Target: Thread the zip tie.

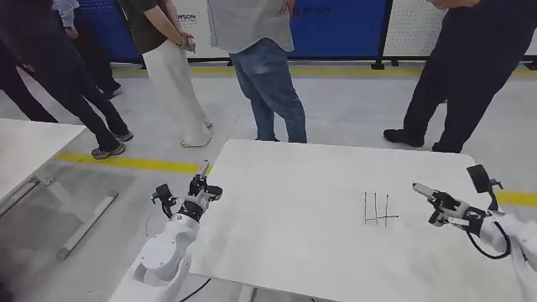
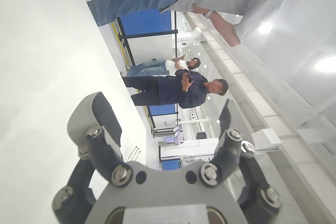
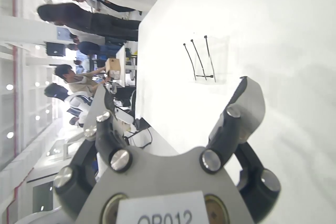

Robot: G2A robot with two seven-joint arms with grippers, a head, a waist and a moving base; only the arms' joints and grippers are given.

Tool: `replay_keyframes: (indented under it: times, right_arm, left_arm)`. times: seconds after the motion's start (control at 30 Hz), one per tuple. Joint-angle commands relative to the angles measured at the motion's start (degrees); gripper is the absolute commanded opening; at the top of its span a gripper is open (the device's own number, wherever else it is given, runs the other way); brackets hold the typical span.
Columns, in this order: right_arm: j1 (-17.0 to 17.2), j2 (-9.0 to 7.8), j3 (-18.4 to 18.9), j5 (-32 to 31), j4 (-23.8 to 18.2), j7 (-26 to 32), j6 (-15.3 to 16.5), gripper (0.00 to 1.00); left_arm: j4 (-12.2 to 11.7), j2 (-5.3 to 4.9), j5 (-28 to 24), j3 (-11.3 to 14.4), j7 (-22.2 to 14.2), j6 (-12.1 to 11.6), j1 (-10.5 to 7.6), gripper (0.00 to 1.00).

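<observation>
Several black zip ties [image 1: 377,209] lie flat on the white table [image 1: 294,235], right of its middle: three side by side and one short one across their near ends. The right wrist view shows the zip ties [image 3: 200,60] ahead of my right gripper [image 3: 173,96], which is open and empty, hovering near the table's right edge [image 1: 426,197]. My left gripper [image 2: 165,117] is open and empty too. It sits at the table's left edge [image 1: 203,178], far from the zip ties [image 2: 135,153], which are small in its view.
A faint clear sheet [image 3: 223,57] lies under the ties. People stand on the floor beyond the table's far edge, one in jeans [image 1: 267,92] closest. Another white table [image 1: 29,151] stands off to the left. Bare tabletop stretches between the two arms.
</observation>
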State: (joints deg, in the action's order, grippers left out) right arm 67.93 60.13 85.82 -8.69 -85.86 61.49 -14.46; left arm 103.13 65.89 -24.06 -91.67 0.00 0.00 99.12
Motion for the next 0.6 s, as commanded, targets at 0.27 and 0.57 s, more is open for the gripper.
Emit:
replay_keyframes:
  times: [0.27,0.57]
  right_arm:
    - [-9.2,0.74,-10.5,-3.6,11.9,7.1,1.9,1.0]
    - [-9.2,0.74,-10.5,-3.6,11.9,7.1,1.9,1.0]
  left_arm:
    - [0.0,0.0,0.0,0.0,0.0,0.0,0.0,1.0]
    - [0.0,0.0,0.0,0.0,0.0,0.0,0.0,1.0]
